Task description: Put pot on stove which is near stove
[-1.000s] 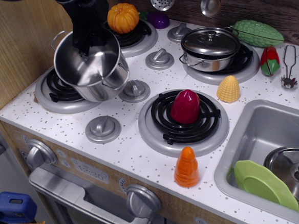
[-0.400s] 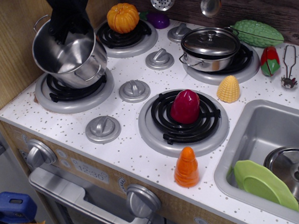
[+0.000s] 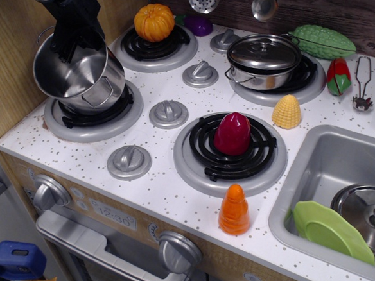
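Observation:
The shiny lidless steel pot (image 3: 80,74) is tilted and held over the front-left burner (image 3: 95,115), a black coil in a grey rim. My black gripper (image 3: 68,43) comes down from the top left and is shut on the pot's far rim. The pot's base sits just above or on the coil; I cannot tell if it touches. One wire loop handle faces front.
A lidded steel pot (image 3: 263,60) sits on the back-right burner. An orange pumpkin (image 3: 154,22) is on the back-left burner, a red pepper (image 3: 232,133) on the front-right one. Knobs (image 3: 168,113), a corn cob (image 3: 286,112), an orange cone (image 3: 233,209) and the sink (image 3: 318,170) lie around.
My gripper carried the pot left, from over the knobs between the burners to above the front-left burner.

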Motion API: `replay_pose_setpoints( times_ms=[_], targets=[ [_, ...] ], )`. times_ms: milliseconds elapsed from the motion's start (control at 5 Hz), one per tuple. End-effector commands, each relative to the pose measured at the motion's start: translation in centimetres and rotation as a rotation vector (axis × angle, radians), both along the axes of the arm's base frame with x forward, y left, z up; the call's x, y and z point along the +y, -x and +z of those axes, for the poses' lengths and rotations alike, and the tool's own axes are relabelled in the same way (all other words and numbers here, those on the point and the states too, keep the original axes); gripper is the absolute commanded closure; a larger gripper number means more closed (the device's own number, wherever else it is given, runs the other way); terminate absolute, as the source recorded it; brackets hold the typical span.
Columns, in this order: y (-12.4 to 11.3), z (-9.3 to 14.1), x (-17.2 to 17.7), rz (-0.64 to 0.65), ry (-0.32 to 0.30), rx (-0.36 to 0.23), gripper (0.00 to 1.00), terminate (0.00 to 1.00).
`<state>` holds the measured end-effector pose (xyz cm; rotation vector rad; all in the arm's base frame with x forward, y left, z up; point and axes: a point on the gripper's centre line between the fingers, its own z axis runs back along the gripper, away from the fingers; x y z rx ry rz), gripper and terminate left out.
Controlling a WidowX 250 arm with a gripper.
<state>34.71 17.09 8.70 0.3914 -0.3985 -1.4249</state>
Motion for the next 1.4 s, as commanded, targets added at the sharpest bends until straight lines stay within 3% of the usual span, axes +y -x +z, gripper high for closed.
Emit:
replay_pose_setpoints(
  times_ms=[0, 200, 1000, 1200],
  targets=[
    [-0.28, 0.8, 1.41, -0.007, -0.01, -0.042, 0.0, 0.0],
    [-0.28, 0.46, 1.66, -0.027, 0.016, -0.043, 0.0, 0.0],
    [-0.28, 0.46, 1.66, -0.027, 0.016, -0.043, 0.0, 0.0],
    [-0.28, 0.46, 1.66, -0.027, 0.016, -0.043, 0.0, 1.0]
  ],
)
